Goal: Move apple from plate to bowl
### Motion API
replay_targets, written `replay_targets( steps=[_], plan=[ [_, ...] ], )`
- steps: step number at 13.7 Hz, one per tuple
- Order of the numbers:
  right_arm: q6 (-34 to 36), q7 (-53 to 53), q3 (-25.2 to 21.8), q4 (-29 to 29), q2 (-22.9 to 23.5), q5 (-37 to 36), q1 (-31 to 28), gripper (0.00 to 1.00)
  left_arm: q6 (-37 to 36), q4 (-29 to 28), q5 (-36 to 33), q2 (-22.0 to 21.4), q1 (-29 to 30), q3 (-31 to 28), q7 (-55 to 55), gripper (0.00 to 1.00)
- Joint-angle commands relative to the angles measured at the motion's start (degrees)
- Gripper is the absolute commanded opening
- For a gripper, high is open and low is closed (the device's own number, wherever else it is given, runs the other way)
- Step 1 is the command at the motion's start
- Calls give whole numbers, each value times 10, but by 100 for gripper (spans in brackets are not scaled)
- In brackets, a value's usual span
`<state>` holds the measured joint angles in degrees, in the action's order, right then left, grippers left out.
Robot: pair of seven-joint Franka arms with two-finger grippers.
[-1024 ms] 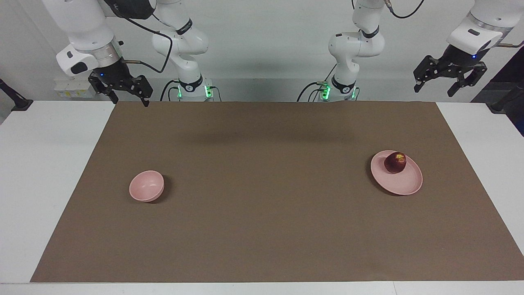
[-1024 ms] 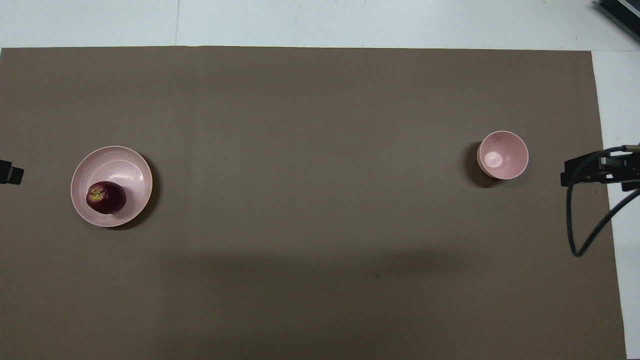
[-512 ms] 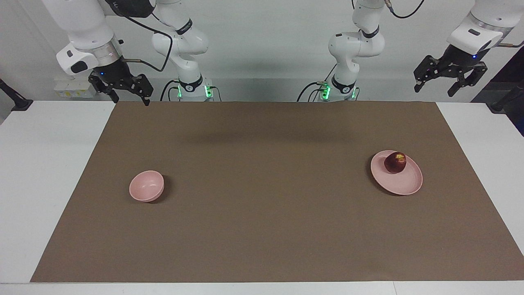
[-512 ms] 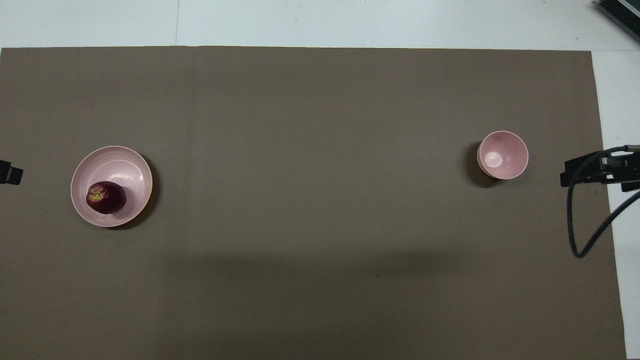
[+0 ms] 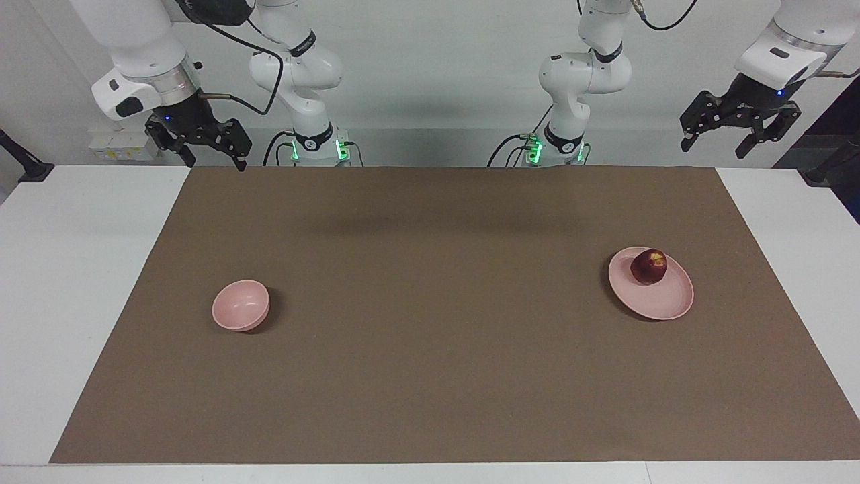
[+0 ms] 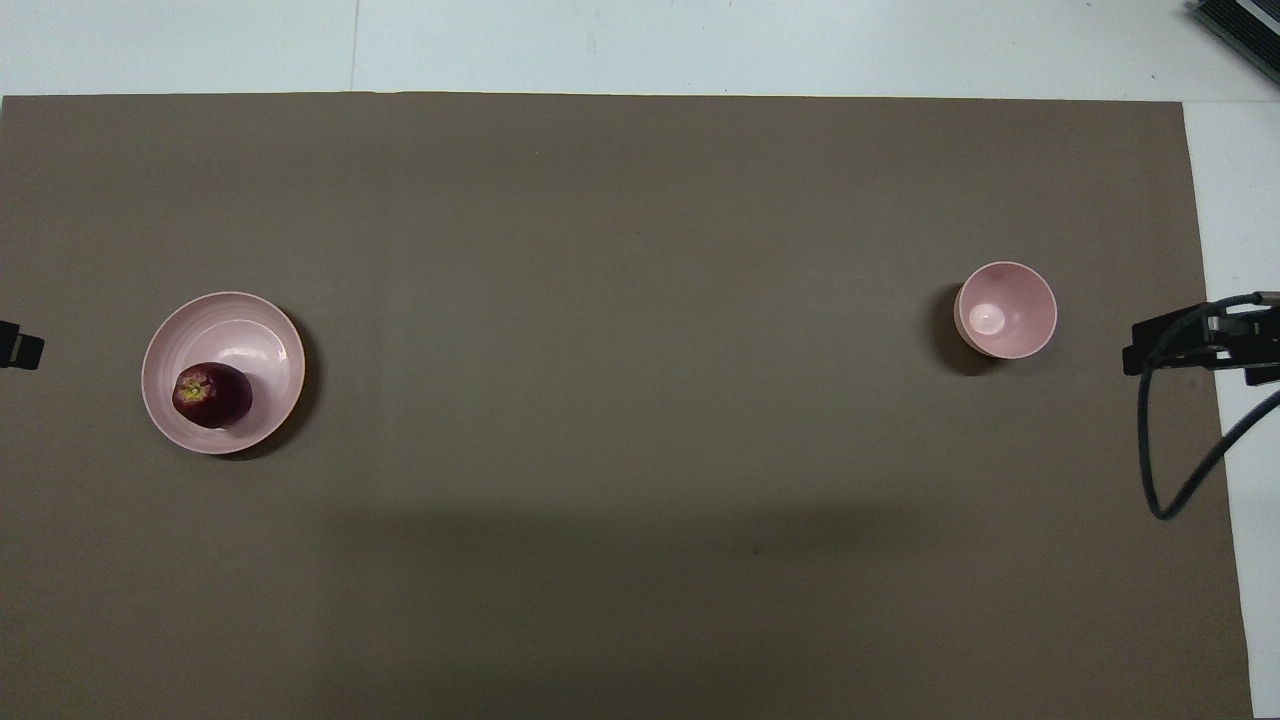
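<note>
The dark red apple [image 5: 648,266] lies on the pale pink plate [image 5: 665,302], on its part nearer the robots, toward the left arm's end of the table. They also show in the overhead view: apple [image 6: 211,395], plate [image 6: 250,335]. The small deep pink bowl [image 5: 240,306] stands empty toward the right arm's end, and also shows in the overhead view [image 6: 1005,310]. My left gripper [image 5: 713,144] hangs open and empty high over the table's edge at its own end. My right gripper [image 5: 213,161] hangs open and empty over the mat's edge at its own end.
A brown mat [image 5: 430,336] covers most of the white table [image 5: 67,269]. A black cable [image 6: 1160,460] loops down from the right arm's wrist over the mat's edge beside the bowl. A dark object [image 6: 1240,25] sits at the table's corner farthest from the robots.
Both grippers have stayed in place. The apple, plate and bowl have not moved.
</note>
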<state>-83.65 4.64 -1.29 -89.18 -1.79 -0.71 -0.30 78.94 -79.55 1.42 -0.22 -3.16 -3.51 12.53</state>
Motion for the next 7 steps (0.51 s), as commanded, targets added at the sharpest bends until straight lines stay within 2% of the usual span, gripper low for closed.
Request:
replay_targets(
  steps=[1, 7],
  plan=[
    [9, -9, 1, 1, -7, 10, -3, 100, -1, -8, 0, -10, 8, 3, -2, 100],
    [9, -10, 1, 1, -7, 10, -4, 100, -1, -9, 0, -11, 8, 4, -3, 100]
  ],
)
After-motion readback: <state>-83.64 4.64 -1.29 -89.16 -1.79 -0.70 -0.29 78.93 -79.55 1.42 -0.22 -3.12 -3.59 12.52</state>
